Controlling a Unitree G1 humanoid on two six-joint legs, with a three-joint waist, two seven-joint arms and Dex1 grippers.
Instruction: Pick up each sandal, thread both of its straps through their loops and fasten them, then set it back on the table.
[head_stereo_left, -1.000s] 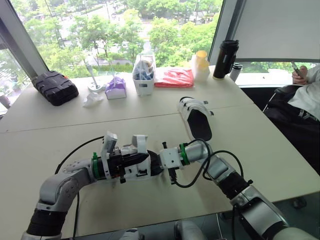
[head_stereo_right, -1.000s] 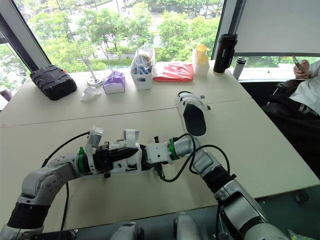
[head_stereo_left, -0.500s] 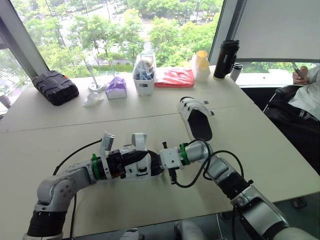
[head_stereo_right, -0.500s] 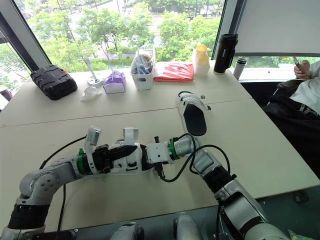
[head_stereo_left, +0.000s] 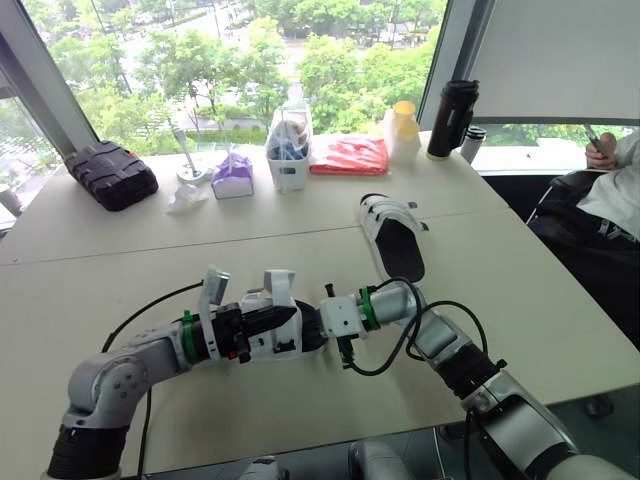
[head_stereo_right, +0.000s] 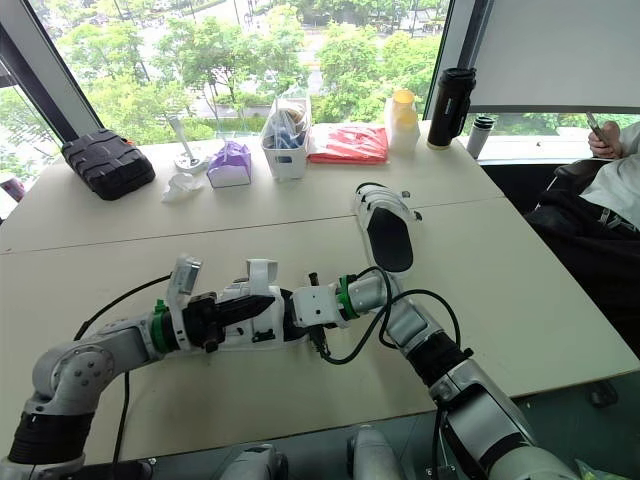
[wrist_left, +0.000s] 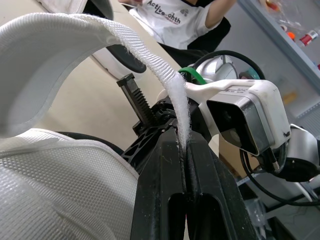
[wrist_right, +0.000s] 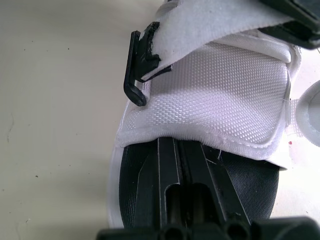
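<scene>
A white sandal with a black footbed (head_stereo_left: 272, 330) rests between both grippers on the table's front middle. My left gripper (wrist_left: 181, 139) is shut on one of its white straps (wrist_left: 95, 40), which arches up beside a black loop (wrist_left: 136, 95). My right gripper (wrist_right: 180, 150) is shut on the sandal's end, at the edge of the white mesh upper (wrist_right: 215, 95). A black loop (wrist_right: 135, 70) hangs from a strap at the sandal's side. The second sandal (head_stereo_left: 390, 236) lies flat on the table farther back and to the right, straps across it.
Along the window stand a black case (head_stereo_left: 110, 175), a purple tissue pack (head_stereo_left: 232, 175), a white basket (head_stereo_left: 288, 150), a red bag (head_stereo_left: 348, 155), a yellow-capped bottle (head_stereo_left: 402, 130) and a black tumbler (head_stereo_left: 450, 118). A person (head_stereo_left: 615, 180) sits at the right.
My left forearm has sunk slightly and its elbow has swung outward. The sandal and the right gripper hold the same place.
</scene>
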